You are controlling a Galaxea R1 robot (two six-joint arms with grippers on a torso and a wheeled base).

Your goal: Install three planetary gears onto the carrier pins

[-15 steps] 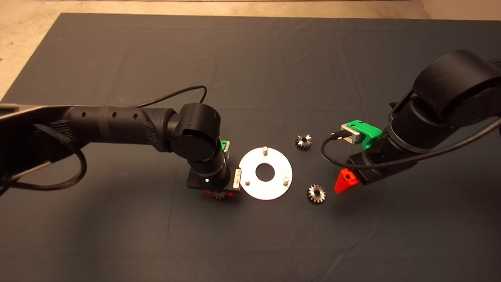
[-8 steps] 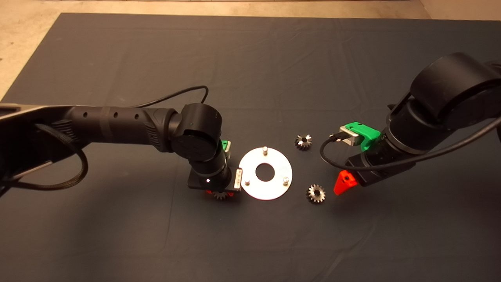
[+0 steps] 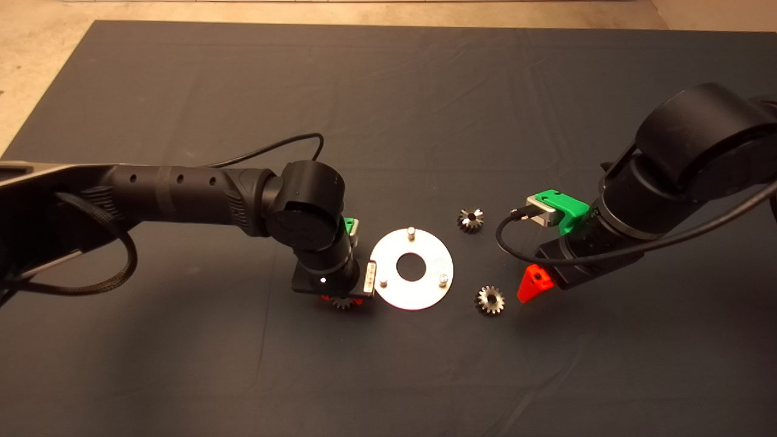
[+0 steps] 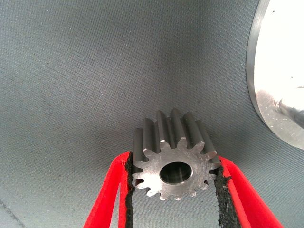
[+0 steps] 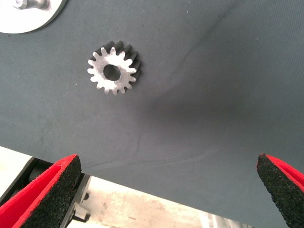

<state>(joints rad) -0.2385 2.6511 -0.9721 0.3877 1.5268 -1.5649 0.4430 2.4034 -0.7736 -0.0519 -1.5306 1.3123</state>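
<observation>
The left gripper point(image 4: 173, 190) clamps one small silvery spur gear point(image 4: 173, 161) between its pads, just beside the flat round silver-white disc point(image 3: 425, 291) with three bare pegs point(image 3: 411, 231). Two more gears point(image 3: 489, 300) lie on the dark mat point(image 3: 388, 91). The right gripper point(image 5: 166, 190) hangs wide open, empty, near one.
</observation>
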